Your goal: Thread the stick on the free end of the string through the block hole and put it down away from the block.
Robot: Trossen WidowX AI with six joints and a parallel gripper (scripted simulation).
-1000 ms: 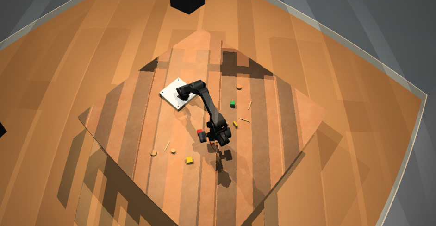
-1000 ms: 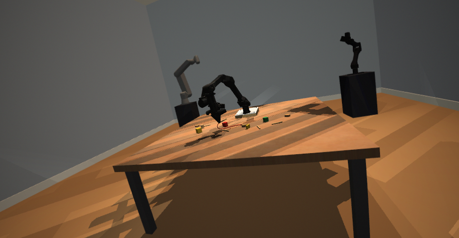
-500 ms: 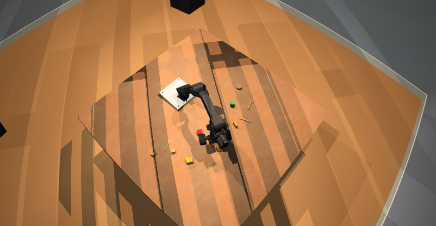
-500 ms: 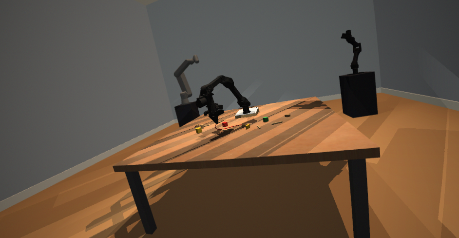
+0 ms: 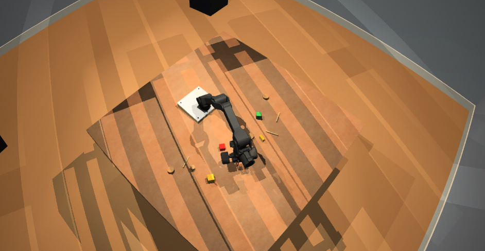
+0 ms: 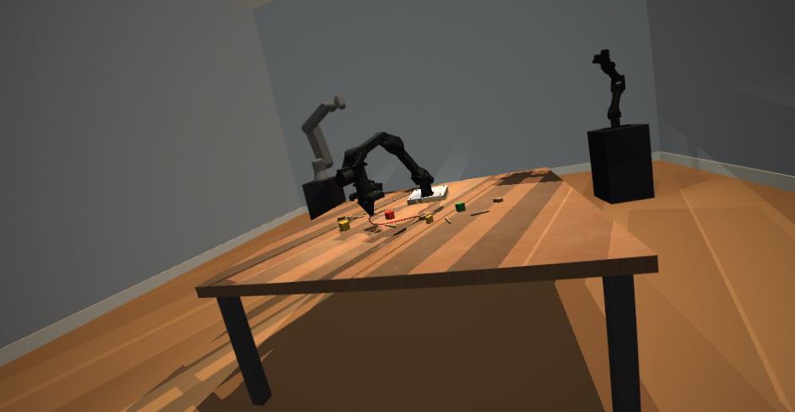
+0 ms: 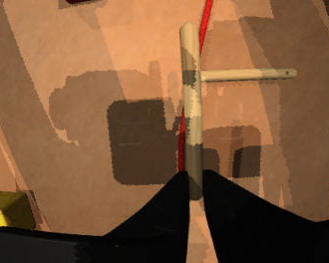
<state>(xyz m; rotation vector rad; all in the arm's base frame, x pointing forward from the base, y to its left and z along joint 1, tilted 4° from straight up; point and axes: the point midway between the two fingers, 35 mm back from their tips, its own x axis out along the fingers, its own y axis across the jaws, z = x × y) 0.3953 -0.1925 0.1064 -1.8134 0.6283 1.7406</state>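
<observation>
My gripper [image 6: 370, 213] [image 7: 194, 179] is shut on a pale wooden stick [image 7: 191, 100], holding it near one end above the table. The stick points away from the fingers in the wrist view. A red string [image 6: 400, 220] [image 7: 204, 30] runs beside the stick and, in the exterior view, from the fingertips toward a wooden button [image 5: 251, 136] beside a small yellow block [image 5: 261, 137] [image 6: 429, 219]. A yellow cube [image 5: 210, 178] [image 6: 343, 225] [image 7: 13, 211] and a red cube [image 5: 222, 146] [image 6: 389, 214] stand nearby. No hole is visible in any block. The string's join to the stick is hidden.
A loose stick [image 7: 248, 75] lies beyond and below the held one. Other sticks [image 5: 272, 133] [image 5: 278, 117] [image 5: 186, 161], a green cube [image 5: 258, 115] [image 6: 460, 206] and round wooden pieces [image 5: 265, 96] [image 5: 170, 169] [image 5: 192, 167] lie on the table around the arm.
</observation>
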